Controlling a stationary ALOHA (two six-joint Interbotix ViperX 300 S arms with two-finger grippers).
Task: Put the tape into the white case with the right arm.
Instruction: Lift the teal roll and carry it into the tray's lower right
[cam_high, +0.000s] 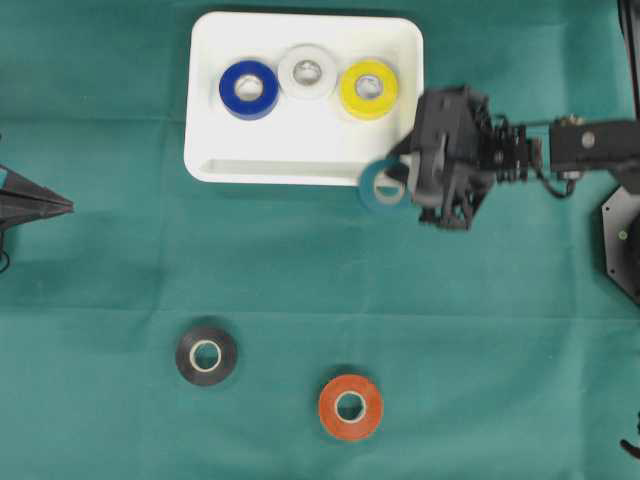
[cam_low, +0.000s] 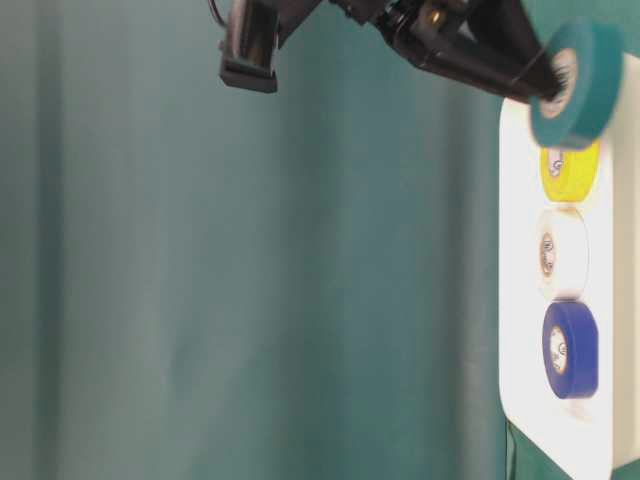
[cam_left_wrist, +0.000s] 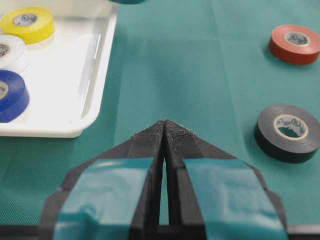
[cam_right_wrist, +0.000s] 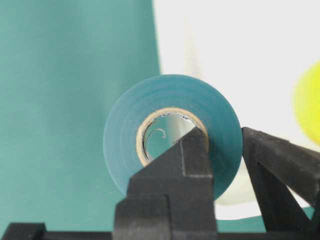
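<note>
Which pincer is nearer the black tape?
Left. Left pincer sits up-left of the black tape; right pincer, gripping teal tape, is farther, by the case.

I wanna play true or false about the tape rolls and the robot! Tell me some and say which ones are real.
1. Three tape rolls lie in the white case. True: blue, white and yellow.
2. The right gripper holds a red roll. False: it grips the teal roll; the red roll lies on the cloth.
3. The black roll is inside the case. False: it lies on the green cloth.
4. The left gripper is shut and holds nothing. True.
</note>
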